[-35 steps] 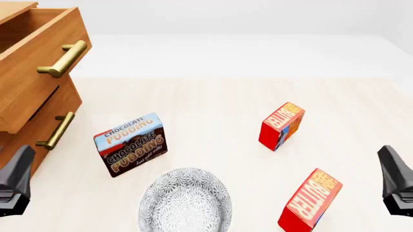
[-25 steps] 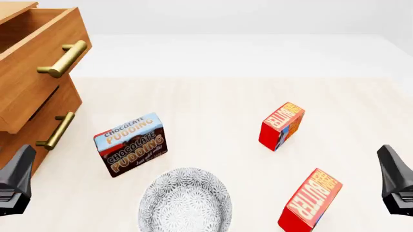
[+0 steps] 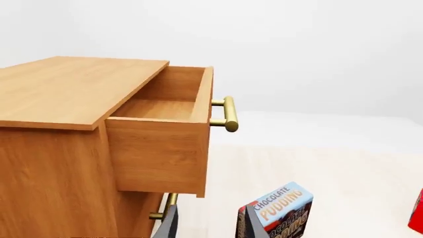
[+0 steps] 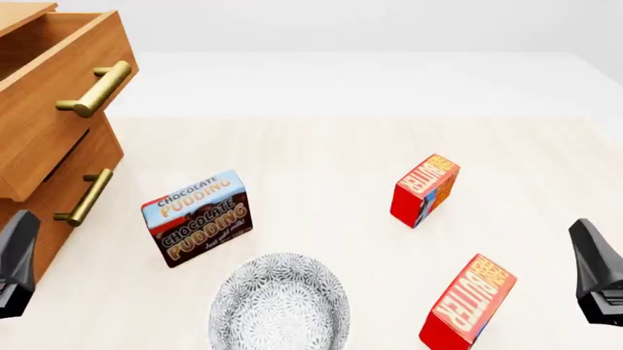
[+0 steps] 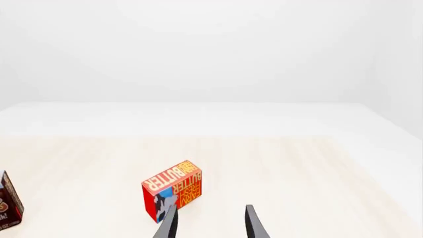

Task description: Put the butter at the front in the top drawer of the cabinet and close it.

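Two red butter cartons stand on the table in the front view. The front butter (image 4: pixel 468 302) is near the right front, and the other butter (image 4: pixel 425 189) is farther back. The cabinet (image 4: pixel 44 197) is at the left with its top drawer (image 4: pixel 49 95) pulled open and empty (image 3: pixel 162 106). My left gripper (image 4: pixel 14 266) is open by the cabinet's lower front (image 3: pixel 211 229). My right gripper (image 4: pixel 596 273) is open and empty, right of the front butter. In the right wrist view my right gripper (image 5: pixel 210 225) points toward the farther butter (image 5: pixel 173 189).
A Chocolate Pudding box (image 4: pixel 198 217) stands right of the cabinet and also shows in the left wrist view (image 3: pixel 278 210). A patterned grey bowl (image 4: pixel 279 302) sits at the front middle. The lower drawer (image 4: pixel 68 193) is shut, with its brass handle (image 4: pixel 84 198) near my left gripper.
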### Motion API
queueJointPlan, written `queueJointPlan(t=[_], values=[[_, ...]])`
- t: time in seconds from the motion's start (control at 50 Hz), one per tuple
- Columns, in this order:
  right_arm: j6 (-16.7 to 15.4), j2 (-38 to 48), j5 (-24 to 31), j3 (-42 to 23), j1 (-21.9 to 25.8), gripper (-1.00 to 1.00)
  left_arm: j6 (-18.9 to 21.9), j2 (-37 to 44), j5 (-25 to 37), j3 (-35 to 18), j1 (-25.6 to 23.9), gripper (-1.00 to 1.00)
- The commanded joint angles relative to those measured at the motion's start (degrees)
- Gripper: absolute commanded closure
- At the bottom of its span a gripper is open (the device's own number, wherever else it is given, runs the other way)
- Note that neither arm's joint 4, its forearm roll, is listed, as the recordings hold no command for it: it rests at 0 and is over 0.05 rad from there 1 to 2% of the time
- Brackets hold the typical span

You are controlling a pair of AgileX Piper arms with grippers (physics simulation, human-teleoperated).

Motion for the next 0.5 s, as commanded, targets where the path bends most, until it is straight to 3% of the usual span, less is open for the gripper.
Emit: queueJointPlan(t=[0.02,0.2,0.36,0.5], values=[[0.05,0.74,-0.64,-0.08,-0.01,-1.00,-2.72,-0.18,5.17,-2.67,1.29,-1.00],[0.06,1.09,-0.95,-0.11,-0.01,-1.00,-4.35,-0.18,16.83,-10.03,0.64,-1.00],[0.06,1.08,-0.95,-0.11,-0.01,-1.00,-3.20,-0.12,31.73,-21.26,-0.26,-1.00],[0.04,1.08,-0.95,-0.11,-0.01,-1.00,-1.44,3.54,38.42,-27.35,-0.69,-1.00]])
